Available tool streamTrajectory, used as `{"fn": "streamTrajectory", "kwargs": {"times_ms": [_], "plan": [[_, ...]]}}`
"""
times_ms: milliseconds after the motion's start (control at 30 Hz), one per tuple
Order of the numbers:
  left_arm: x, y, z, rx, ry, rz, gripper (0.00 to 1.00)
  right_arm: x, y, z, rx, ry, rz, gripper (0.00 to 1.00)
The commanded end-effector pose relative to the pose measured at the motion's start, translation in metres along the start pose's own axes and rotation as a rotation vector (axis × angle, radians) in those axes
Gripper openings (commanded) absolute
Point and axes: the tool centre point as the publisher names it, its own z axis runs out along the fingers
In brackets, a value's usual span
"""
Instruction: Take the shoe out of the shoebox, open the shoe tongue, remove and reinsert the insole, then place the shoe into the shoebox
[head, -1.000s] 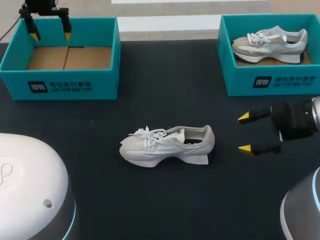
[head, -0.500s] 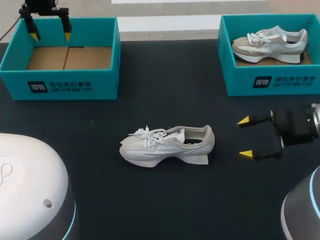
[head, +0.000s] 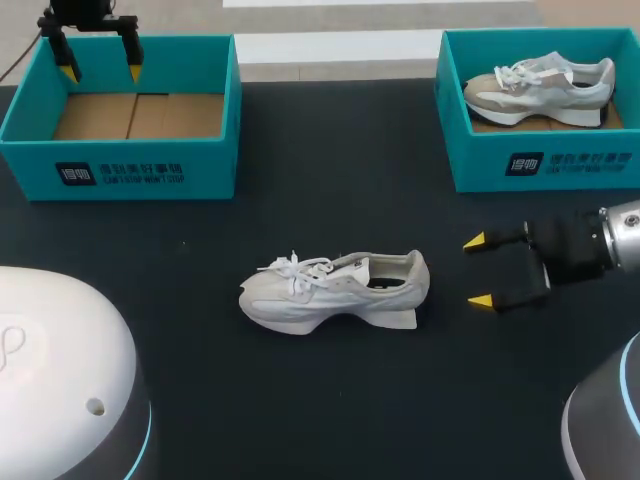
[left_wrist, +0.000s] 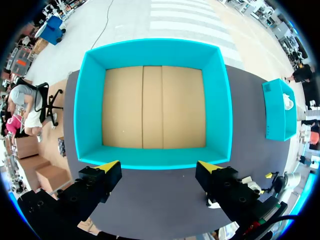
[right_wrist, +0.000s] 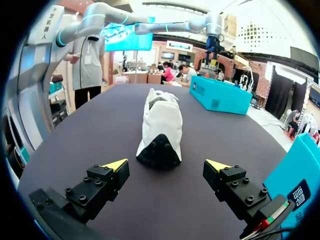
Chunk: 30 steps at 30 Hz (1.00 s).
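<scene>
Now nearer the wedge heel of the white shoe, right hand hangs released; left hand likewise above teal shoebox.

So the left gripper hangs way out at 11 o'clock, fingers pointing straight down and spread wide. The right arm comes in from 3 o'clock, and the right gripper slants down, aimed at 9 o'clock, yellow tips wide apart as well.

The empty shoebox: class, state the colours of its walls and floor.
The empty shoebox has teal walls and a brown cardboard floor; best in the left wrist view.
</scene>
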Motion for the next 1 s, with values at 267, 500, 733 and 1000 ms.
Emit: {"fn": "streamTrajectory", "kwargs": {"times_ms": [267, 500, 733, 1000], "plan": [[0.0000, 0.0001, 0.0000, 0.000, 0.000, 0.000, 1.00, 0.0006, -0.0208, 0.0143, -0.013, -0.063, 0.029, 1.00], [0.0000, 0.0001, 0.0000, 0.000, 0.000, 0.000, 1.00, 0.0006, -0.0208, 0.0143, -0.013, -0.063, 0.029, 1.00], [0.0000, 0.0001, 0.0000, 0.000, 0.000, 0.000, 1.00, 0.0006, -0.0208, 0.0143, -0.013, -0.063, 0.029, 1.00], [0.0000, 0.0001, 0.0000, 0.000, 0.000, 0.000, 1.00, 0.0006, -0.0208, 0.0143, -0.013, -0.063, 0.029, 1.00]]}}
